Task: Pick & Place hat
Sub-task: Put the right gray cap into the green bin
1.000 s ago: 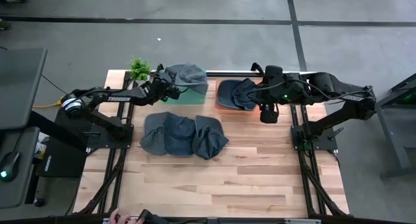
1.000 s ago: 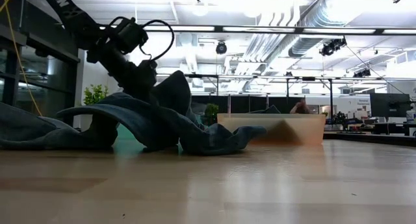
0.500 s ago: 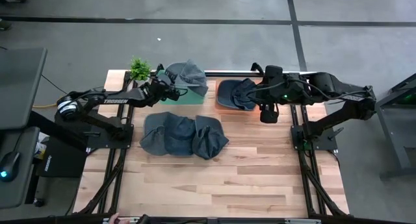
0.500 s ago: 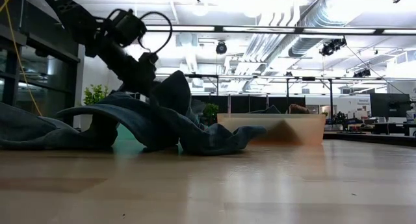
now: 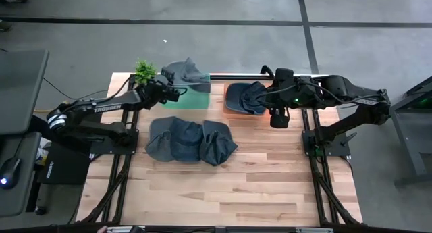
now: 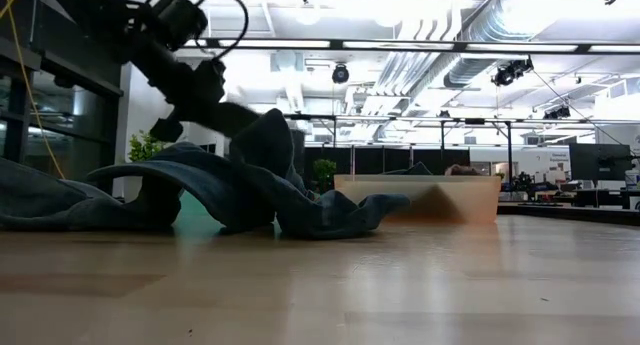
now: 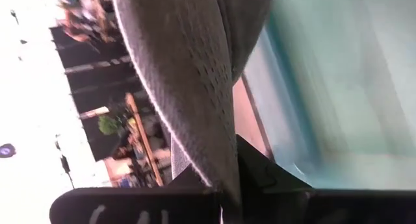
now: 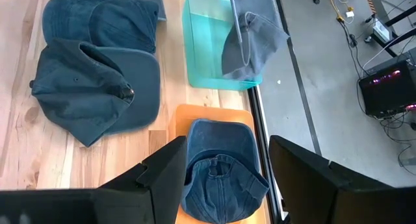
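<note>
The left gripper (image 5: 169, 91) has its fingers clamped on a grey hat (image 5: 188, 73) held above the teal tray (image 5: 197, 100), so placing looks underway: next lower and release, while the right gripper (image 5: 279, 118) waits, fingers apart.

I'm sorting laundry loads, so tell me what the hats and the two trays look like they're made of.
Pile of hats: dark blue denim-like cloth, matte, with seams and soft folds. Grey hat in the left gripper: knit-like fabric with a fine dotted texture. Teal tray and orange tray: probably smooth plastic, the teal one translucent.
</note>
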`<state>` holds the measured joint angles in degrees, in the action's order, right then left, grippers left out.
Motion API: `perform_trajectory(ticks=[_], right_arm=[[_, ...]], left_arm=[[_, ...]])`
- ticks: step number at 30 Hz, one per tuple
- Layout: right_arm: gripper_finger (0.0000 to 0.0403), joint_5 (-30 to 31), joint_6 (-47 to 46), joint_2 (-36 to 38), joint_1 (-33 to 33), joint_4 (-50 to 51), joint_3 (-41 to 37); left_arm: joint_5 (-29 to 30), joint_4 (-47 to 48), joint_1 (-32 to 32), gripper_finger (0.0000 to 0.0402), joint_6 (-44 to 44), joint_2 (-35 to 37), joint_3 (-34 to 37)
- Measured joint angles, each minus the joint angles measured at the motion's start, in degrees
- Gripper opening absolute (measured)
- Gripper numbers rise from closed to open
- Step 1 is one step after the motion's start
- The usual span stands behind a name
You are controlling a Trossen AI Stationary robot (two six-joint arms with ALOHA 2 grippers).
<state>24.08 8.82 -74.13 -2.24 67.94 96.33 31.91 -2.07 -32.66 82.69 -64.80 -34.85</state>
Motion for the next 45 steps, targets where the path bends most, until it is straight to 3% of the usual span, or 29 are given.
perform_trajectory(ticks=[8, 14, 20, 32, 38, 45], right_arm=[[0.0213, 0.1, 0.2, 0.0, 0.0, 0.0, 0.0], [0.0213, 0.2, 0.2, 0.0, 0.0, 0.0, 0.0], [0.0213, 0.2, 0.2, 0.0, 0.0, 0.0, 0.0], [0.0213, -0.5, 0.6, 0.0, 0.0, 0.0, 0.0], [0.0213, -1.2, 0.6, 0.0, 0.0, 0.0, 0.0], [0.0213, -1.4, 0.3, 0.0, 0.0, 0.7, 0.0]], left_arm=[[-0.5, 5.0, -0.3, 0.0005, 0.9, 0.0, 0.0], [-4.0, 5.2, -0.3, 0.0005, -0.4, 0.0, 0.0], [-11.3, 5.3, -0.3, 0.0008, -0.6, 0.0, 0.0], [-10.6, 5.2, -0.7, 0.0022, -1.0, -2.0, 0.0], [-10.1, 5.1, -0.7, 0.0052, -4.9, -1.8, 0.0], [-7.1, 4.4, -0.7, 0.0132, -5.0, -1.6, 0.0]])
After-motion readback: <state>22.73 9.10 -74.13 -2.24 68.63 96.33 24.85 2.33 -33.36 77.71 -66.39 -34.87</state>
